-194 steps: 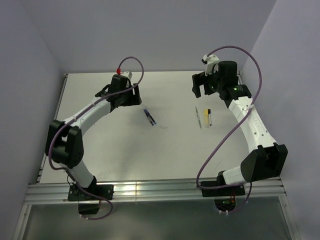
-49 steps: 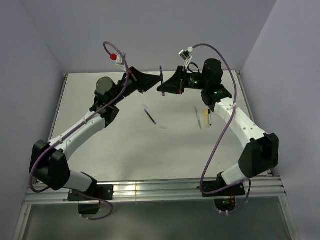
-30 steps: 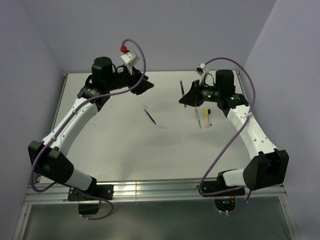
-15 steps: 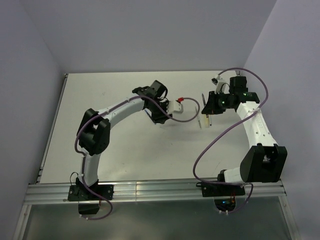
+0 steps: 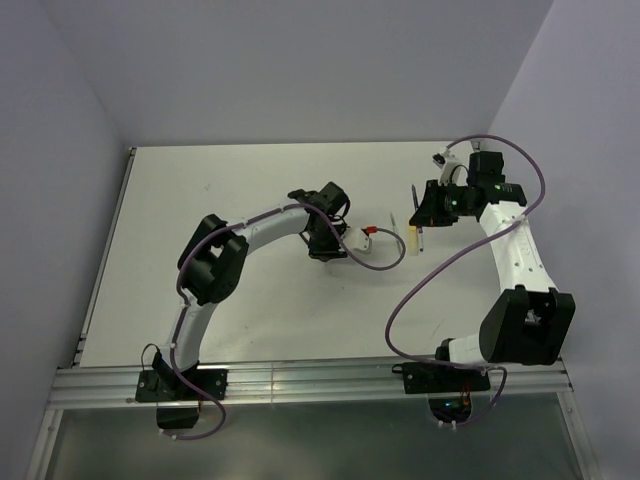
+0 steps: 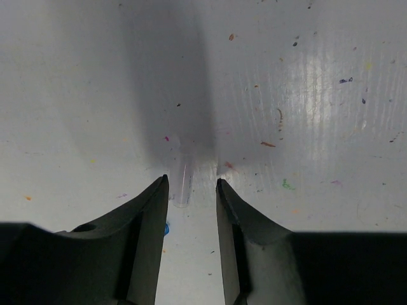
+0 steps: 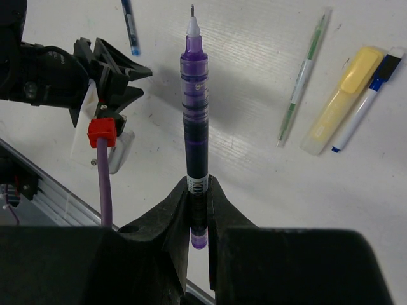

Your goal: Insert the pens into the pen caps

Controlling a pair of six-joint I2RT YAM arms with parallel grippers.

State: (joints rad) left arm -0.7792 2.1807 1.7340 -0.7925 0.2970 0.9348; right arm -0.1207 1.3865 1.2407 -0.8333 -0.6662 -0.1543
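Right gripper (image 7: 197, 189) was clamped on the purple pen (image 7: 194, 114), tip up, near the right edge of the bench (image 5: 180, 220). Left gripper (image 6: 191, 181) sat mid-bench, jaws apart, straddling the clear pen cap (image 6: 182, 185).

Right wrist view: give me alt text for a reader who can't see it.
The right gripper is shut on an uncapped purple pen, its tip pointing away over a white table. Right of it lie a green pen, a yellow highlighter and a white marker; the left arm is at upper left.
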